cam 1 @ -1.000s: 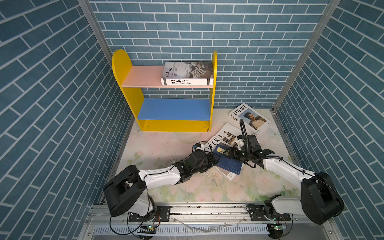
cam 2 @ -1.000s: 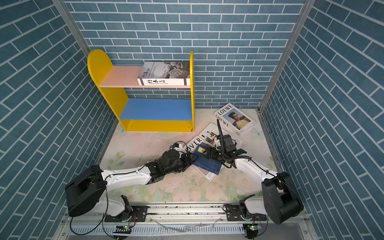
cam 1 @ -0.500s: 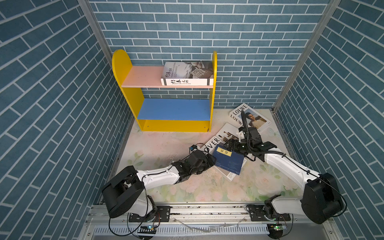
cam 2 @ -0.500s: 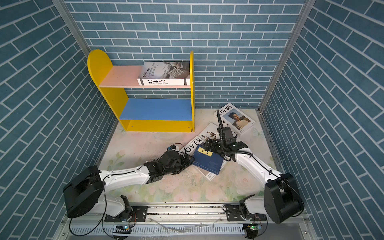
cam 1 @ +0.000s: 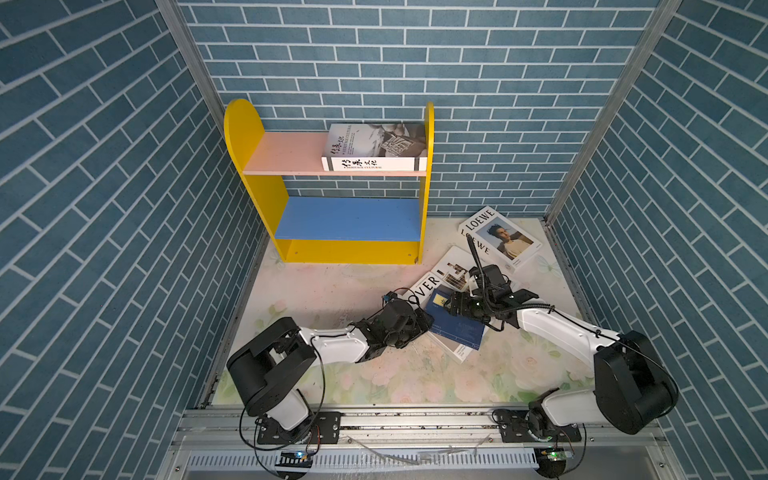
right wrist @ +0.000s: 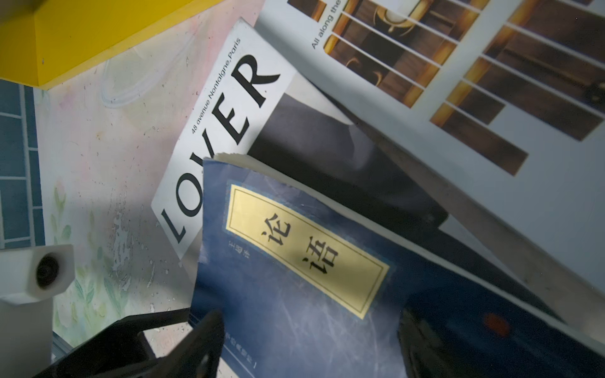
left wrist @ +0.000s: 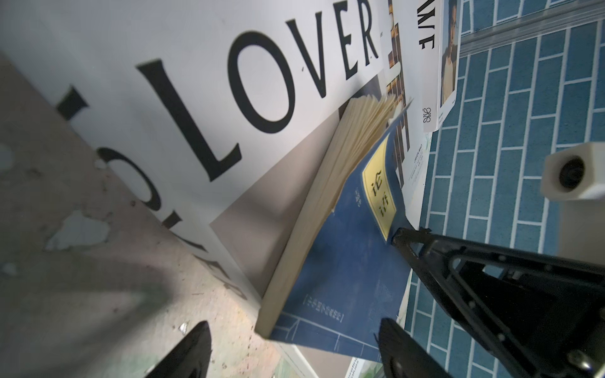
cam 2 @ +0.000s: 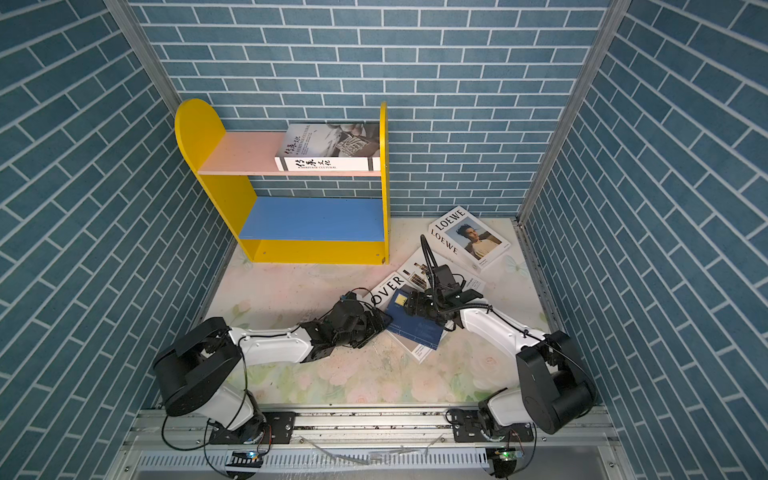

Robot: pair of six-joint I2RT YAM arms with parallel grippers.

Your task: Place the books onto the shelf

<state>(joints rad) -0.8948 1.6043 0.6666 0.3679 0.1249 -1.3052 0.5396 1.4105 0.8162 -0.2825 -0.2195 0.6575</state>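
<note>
The left hand (cam 1: 427,322) has spread its fingers wider than a second ago, and the right arm has shifted slightly over the pile; the books lie where they did.

The navy book (cam 1: 459,330) is thin and scuffed, with a yellow label (right wrist: 307,248) in Chinese characters. It lies on the white LOVER book (cam 1: 428,286), its cover lifted at one end and the cream pages fanned. The left hand is released, one corner of the navy book between its fingers without contact. The right hand (right wrist: 311,330) is released too, jaws wide over the cover, one fingertip (left wrist: 406,242) at the cover's edge beside the label.

The bar-pattern book (cam 1: 455,266) overlaps the LOVER book; the LOEWE book (cam 1: 498,239) lies near the back right corner. The floral desk (cam 1: 332,291) is open left of the pile. On the shelf (cam 1: 245,124), the pink board (cam 1: 286,153) has room on its left and the blue board (cam 1: 349,218) shows whole.

There are five books: four on the desk, and the Heritage Cultural book (cam 1: 374,143) flat on the pink board against the right panel.
</note>
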